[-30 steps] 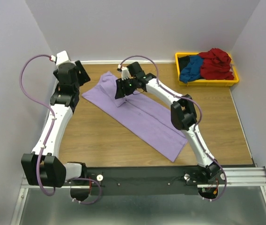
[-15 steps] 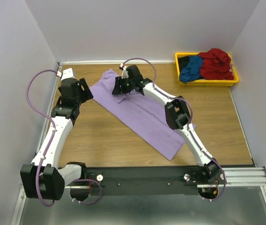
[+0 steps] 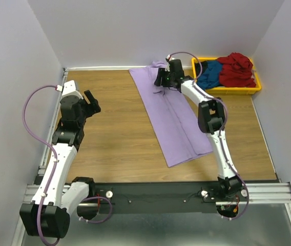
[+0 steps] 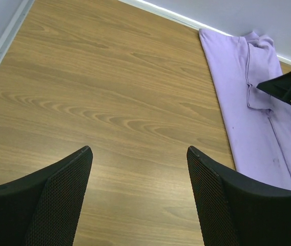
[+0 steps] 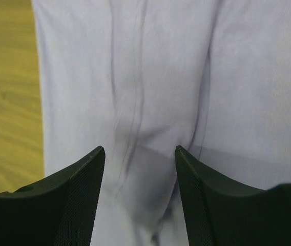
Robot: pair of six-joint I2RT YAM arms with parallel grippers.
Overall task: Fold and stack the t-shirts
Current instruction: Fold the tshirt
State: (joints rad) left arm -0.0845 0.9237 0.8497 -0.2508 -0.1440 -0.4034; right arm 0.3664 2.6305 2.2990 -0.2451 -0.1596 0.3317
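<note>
The left gripper (image 4: 139, 149) is seen spread wide in the left wrist view. Nothing is held between its fingers (image 4: 63, 195), and only the bare wooden table (image 4: 109, 92) is seen beneath them. The right gripper (image 5: 139, 149) is also parted, and its fingers (image 5: 79, 195) are set low over creased cloth. Whether the pads touch it cannot be told.

The lavender t-shirt (image 3: 175, 120) is laid out as a long, narrow strip from the upper centre of the top view down toward the lower right. It is folded lengthwise, with seam lines running along it. Its far end is bunched slightly under the right gripper (image 3: 161, 79) — the cloth fills the gap between those fingers in the right wrist view. The left gripper (image 3: 90, 102) is held at the left of the frame, well apart from the shirt.

In the upper right corner, a dark red t-shirt (image 3: 236, 69), a blue t-shirt (image 3: 210, 75) and a black t-shirt (image 3: 201, 66) are heaped in a yellow bin (image 3: 227, 90).
</note>
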